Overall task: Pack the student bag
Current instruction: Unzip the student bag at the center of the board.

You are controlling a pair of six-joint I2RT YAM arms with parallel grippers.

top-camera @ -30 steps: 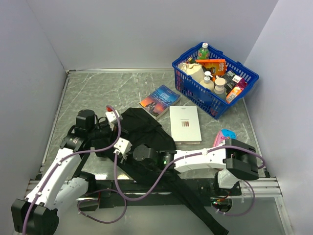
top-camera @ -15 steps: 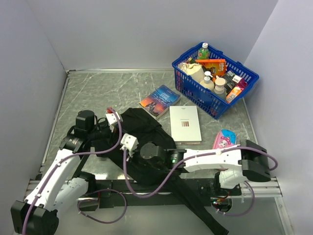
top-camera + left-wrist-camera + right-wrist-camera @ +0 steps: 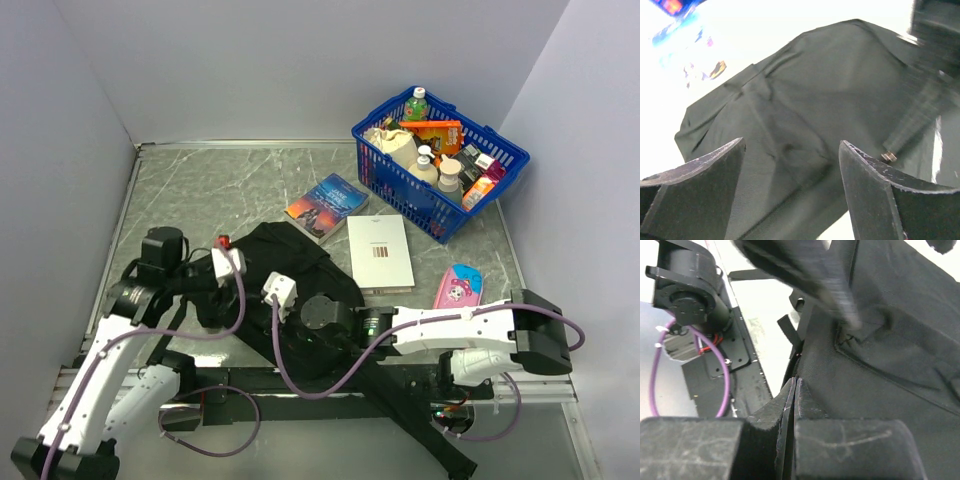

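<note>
The student bag (image 3: 290, 262) is a soft black backpack lying crumpled in front of the arms, its long straps (image 3: 420, 440) trailing off the near edge. My left gripper (image 3: 243, 272) hovers at the bag's left side. In the left wrist view this gripper (image 3: 792, 145) is open and the bag's fabric (image 3: 805, 95) lies beyond the fingers, untouched. My right gripper (image 3: 290, 305) rests on the bag's near part. In the right wrist view it (image 3: 796, 379) is shut, tips pressed together against the bag's edge (image 3: 880, 370). Whether fabric is pinched between them does not show.
A blue book (image 3: 326, 205) and a white book (image 3: 379, 252) lie just beyond the bag. A pink pencil case (image 3: 458, 287) sits to the right. The blue mesh basket (image 3: 415, 205) of bottles and packets stands at the back right. Walls close in on both sides.
My left gripper has opened, let go of the bag and drawn back toward the near left. My right gripper closed fully and shifted right along the bag as the right elbow swung outward.
</note>
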